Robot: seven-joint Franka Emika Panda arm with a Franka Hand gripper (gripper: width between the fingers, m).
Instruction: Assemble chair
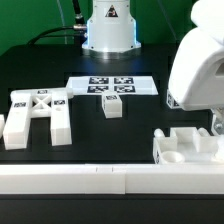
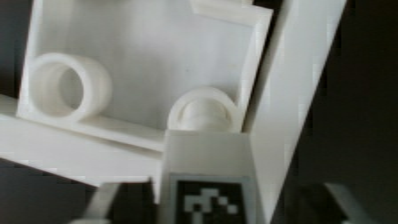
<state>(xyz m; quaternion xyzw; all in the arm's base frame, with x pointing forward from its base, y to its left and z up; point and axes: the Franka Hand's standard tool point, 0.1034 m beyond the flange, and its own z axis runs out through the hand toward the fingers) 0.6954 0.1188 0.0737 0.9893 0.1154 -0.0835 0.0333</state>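
The chair lies in loose white parts. In the exterior view, the H-shaped piece [image 1: 42, 112] is at the left, a small tagged block [image 1: 112, 107] sits mid-table, and the seat block [image 1: 188, 148] with a round hole is at the right. My arm [image 1: 200, 60] hangs over the seat block and the gripper's fingers are out of view. In the wrist view, the gripper [image 2: 217, 206] has its dark fingers [image 2: 128, 205] close against both sides of a tagged white part [image 2: 214, 190]. Beyond it lies the seat block's recessed face [image 2: 143, 40] with two round rings [image 2: 68, 88].
The marker board [image 1: 112, 86] lies flat behind the small block. A long white rail [image 1: 90, 181] runs along the front of the table. Another small white part [image 1: 3, 126] sits at the exterior view's left edge. The robot's base [image 1: 108, 30] stands at the back.
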